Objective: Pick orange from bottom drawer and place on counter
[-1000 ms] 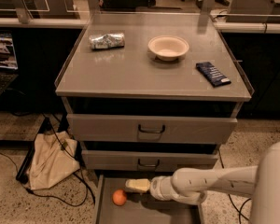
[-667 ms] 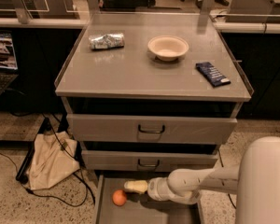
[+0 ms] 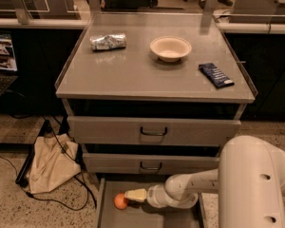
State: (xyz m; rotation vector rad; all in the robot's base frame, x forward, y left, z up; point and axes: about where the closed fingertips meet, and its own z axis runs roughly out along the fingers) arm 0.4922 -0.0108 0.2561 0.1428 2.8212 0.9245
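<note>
Reaching low into the bottom drawer [image 3: 152, 220], the arm [image 3: 190, 189] extends in from the right w/ its beige jaws pointed left, tips right at the orange [image 3: 121, 201]. Touching it or just beside it, can't say which. Can't tell either whether the jaws are spread or closed; they read as one pale wedge. Orange sits on the drawer floor near the left wall, not lifted.

Steep, tilted approach is prob. down to the low tray: the middle drawer [image 3: 151, 164] front sits just above, so a tilted wrist reaches down in front of it. Looks like the grasp step, grip not yet secured; lift & carry up to the desk [image 3: 133, 75] remain.

Desk carries a beige bowl [image 3: 170, 48] at the back, a foil-wrapped pack [image 3: 108, 41] back left & a dark blue wrapper [image 3: 215, 75] at the right edge. Bare front-centre patch seems the obvious drop spot. Middle and top drawer [image 3: 153, 130] are both shut, so nothing juts out, but the desk's front edge & thin rim need clearing on the way up. Round fruit may roll toward the left wall if nudged. Cloth bag [image 3: 50, 163] & cables lie on the floor to the left, clear of the arm. Robot's white body hides the drawer's right part.
</note>
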